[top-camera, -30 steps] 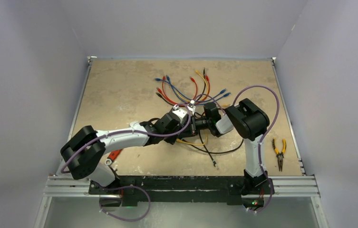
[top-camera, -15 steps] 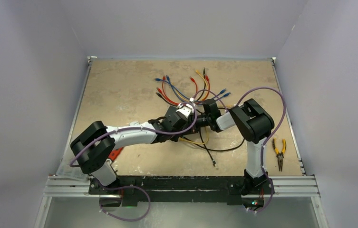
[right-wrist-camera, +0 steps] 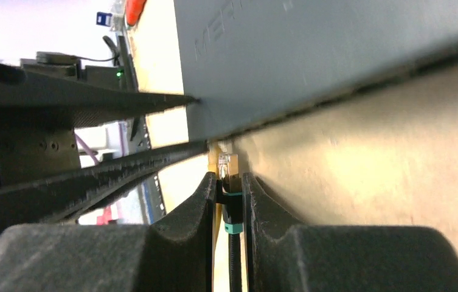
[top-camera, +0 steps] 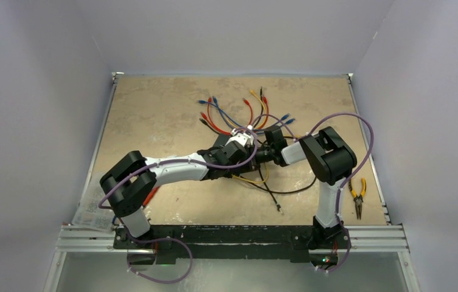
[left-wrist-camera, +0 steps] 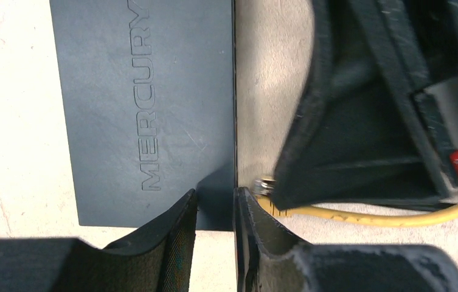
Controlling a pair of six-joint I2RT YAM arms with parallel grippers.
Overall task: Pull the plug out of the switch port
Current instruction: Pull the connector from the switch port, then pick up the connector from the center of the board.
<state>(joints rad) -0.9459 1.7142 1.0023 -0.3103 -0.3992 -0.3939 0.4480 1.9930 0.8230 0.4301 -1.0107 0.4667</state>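
Note:
The switch (left-wrist-camera: 147, 109) is a flat matte black box marked MERCURY, seen close up in the left wrist view. My left gripper (left-wrist-camera: 215, 194) is shut on its near corner, one finger on the top face and the other at the edge; those fingers (right-wrist-camera: 123, 103) also show pinching the switch (right-wrist-camera: 336, 55) in the right wrist view. My right gripper (right-wrist-camera: 229, 177) is shut on the plug (right-wrist-camera: 232, 204), black with a teal band. The plug's clear tip (left-wrist-camera: 266, 184) pokes out of the right gripper's fingers (left-wrist-camera: 348, 152), with bare table between it and the switch's edge. From above, both grippers meet mid-table and hide the switch.
A fan of coloured patch cables (top-camera: 238, 112) lies behind the grippers. Yellow-handled pliers (top-camera: 356, 196) rest near the right edge, and a red-handled tool (top-camera: 149, 196) lies beside the left arm. A loose black cable (top-camera: 275, 198) and a yellow cable (left-wrist-camera: 384, 218) trail toward the front.
The left arm has stretched further right and back, and its jaws have narrowed onto the switch's corner. The right gripper shifted slightly right and stayed shut on the plug.

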